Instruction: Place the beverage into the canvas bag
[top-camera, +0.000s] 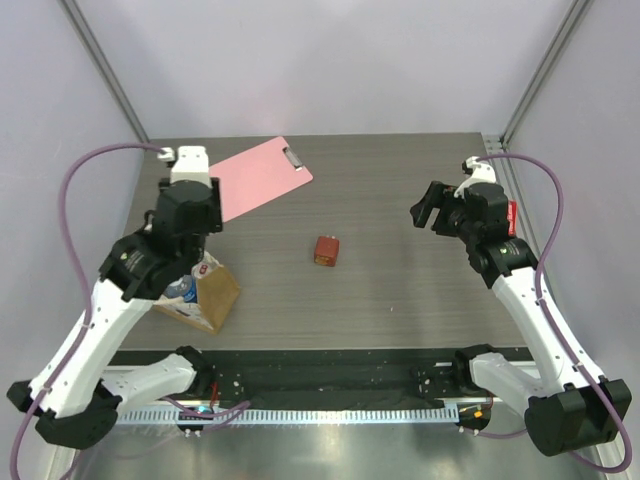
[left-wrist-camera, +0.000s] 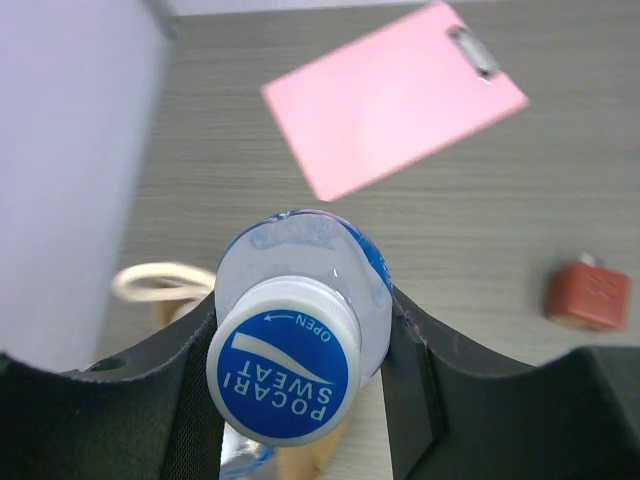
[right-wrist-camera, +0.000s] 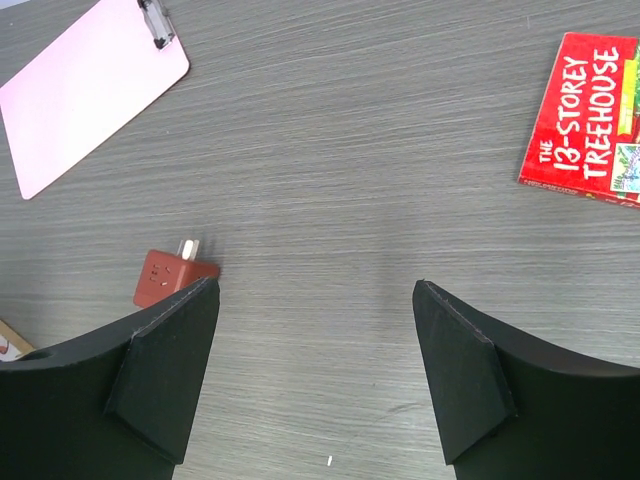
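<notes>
From above, the left arm (top-camera: 140, 265) covers most of the bottle (top-camera: 181, 291) and the mouth of the canvas bag (top-camera: 220, 292), so its depth cannot be told. In the left wrist view the bottle's body is hidden behind its cap and shoulder (only cap and shoulder show), and the bag shows a cream handle (left-wrist-camera: 150, 282), parts of its tan side and some of its contents. The right wrist view cuts the red book (right-wrist-camera: 585, 115) at its right edge.
</notes>
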